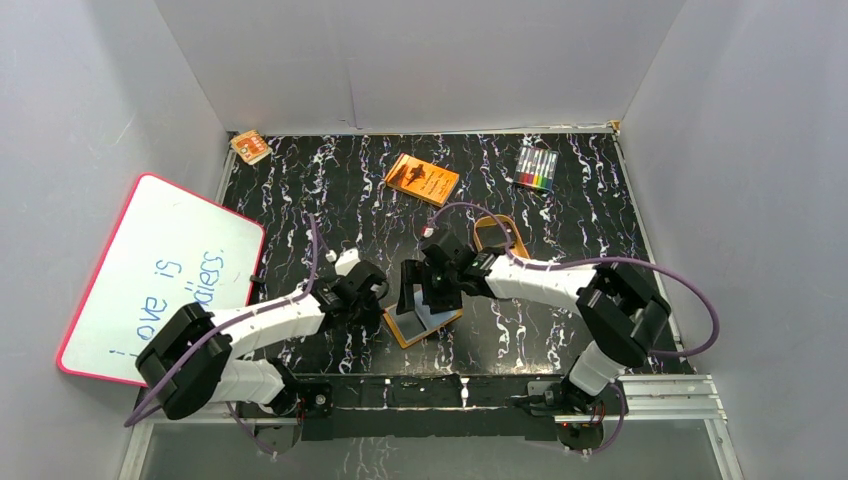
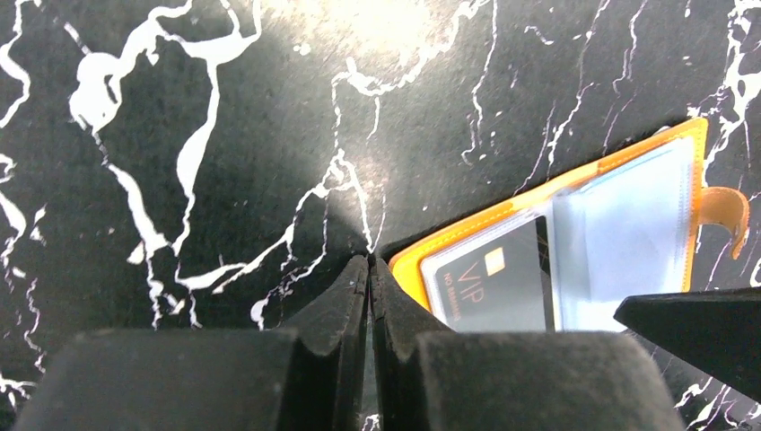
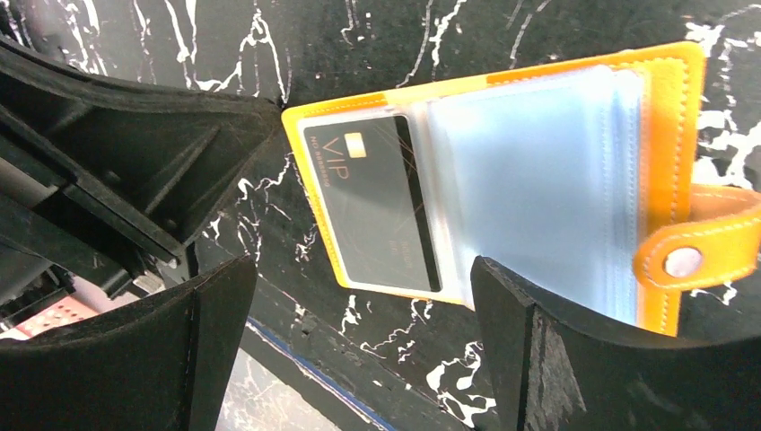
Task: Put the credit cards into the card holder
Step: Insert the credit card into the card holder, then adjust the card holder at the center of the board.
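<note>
- The card holder point(image 3: 669, 135) is lying open on the tabletop point(image 2: 224, 135), a black credit card point(image 3: 377, 206) tucked inside.
- The right pincer point(image 3: 354, 269) is being held wide open and empty just above it, the holder's long side running finger to finger.
- The left pincer point(image 2: 369, 269) is being held shut, empty, beside its corner.

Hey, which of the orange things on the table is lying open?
The card holder, the one closest to the robot: it lies spread, showing pale pockets and a black VIP card. The orange book farther back is closed.
</note>
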Tool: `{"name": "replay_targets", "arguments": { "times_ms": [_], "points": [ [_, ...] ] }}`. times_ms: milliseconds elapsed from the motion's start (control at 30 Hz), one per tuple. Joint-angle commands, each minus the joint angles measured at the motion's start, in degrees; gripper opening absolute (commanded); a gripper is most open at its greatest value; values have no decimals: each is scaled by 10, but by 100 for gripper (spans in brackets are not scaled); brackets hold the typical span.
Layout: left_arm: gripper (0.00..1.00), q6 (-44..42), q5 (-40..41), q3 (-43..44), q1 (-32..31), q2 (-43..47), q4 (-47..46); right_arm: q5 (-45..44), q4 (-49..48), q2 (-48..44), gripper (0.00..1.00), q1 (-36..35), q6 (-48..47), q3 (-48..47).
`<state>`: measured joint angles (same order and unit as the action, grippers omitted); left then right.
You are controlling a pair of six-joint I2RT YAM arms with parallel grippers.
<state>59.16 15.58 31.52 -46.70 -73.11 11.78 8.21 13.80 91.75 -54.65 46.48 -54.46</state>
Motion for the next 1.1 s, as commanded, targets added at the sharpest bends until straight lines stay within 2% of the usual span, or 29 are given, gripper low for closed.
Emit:
{"name": "replay_targets", "arguments": {
  "times_ms": [0, 133, 300, 433, 533, 700, 1067],
  "points": [
    [5, -47, -25, 25, 17, -23, -6, -79, -6, -86, 99, 0, 19, 30],
    [8, -58, -21, 39, 18, -16, 6, -125, -21, -143, 99, 0, 23, 62],
    [17, -55, -14, 35, 20, 18, 21, -148, 0, -172, 95, 5, 10, 66],
    [23, -49, -7, 32, 20, 41, 40, -153, 7, -178, 79, 17, -2, 77],
    [25, -45, -12, 18, 20, 48, 36, -166, 25, -177, 60, 34, -22, 86],
    [24, -54, -63, 26, 24, -1, 1, -151, 19, -196, 61, 53, -18, 124],
    [21, -89, -89, 90, 44, -96, -46, -177, 60, -325, 63, 54, 18, 182]
  ]
}}
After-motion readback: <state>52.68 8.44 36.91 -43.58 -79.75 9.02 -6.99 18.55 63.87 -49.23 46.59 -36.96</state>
